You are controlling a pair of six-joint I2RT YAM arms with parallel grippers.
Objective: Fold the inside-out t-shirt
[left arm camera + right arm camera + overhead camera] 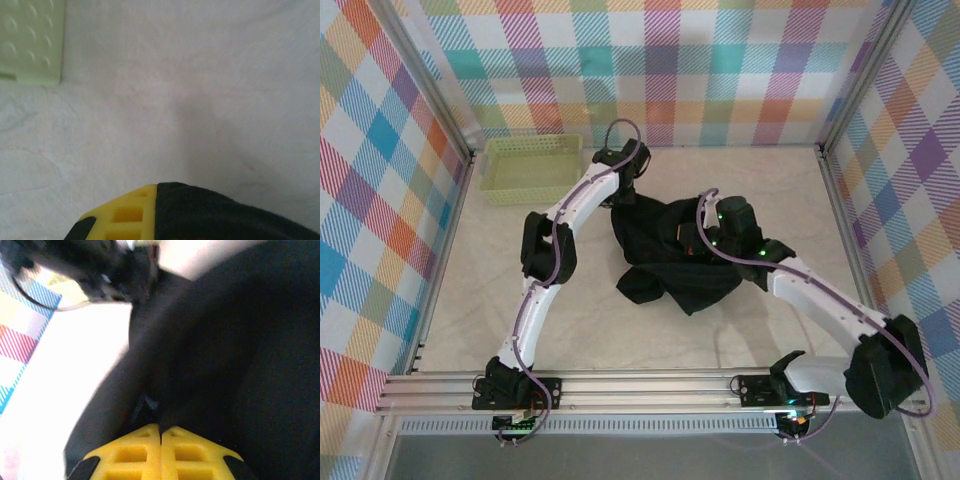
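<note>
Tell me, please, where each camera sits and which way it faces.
Top external: above and behind the bases, looking down on the table; both arms show.
Left wrist: low, facing the basket; left end effector at bottom.
Right wrist: facing across the t-shirt; right end effector, shut, at bottom.
Shared: the t-shirt, in all three.

— Overhead view: bright, even light, sharp throughout; the worktop (650, 335) carries only soft, faint shadows beside the arms (560, 215).
— And the wrist cameras?
— Left one is pale, hazy, low in contrast; the basket (30, 42) is out of focus. Right one burns out to white at left, and the black t-shirt (240, 340) is a blurred, detail-less dark.
</note>
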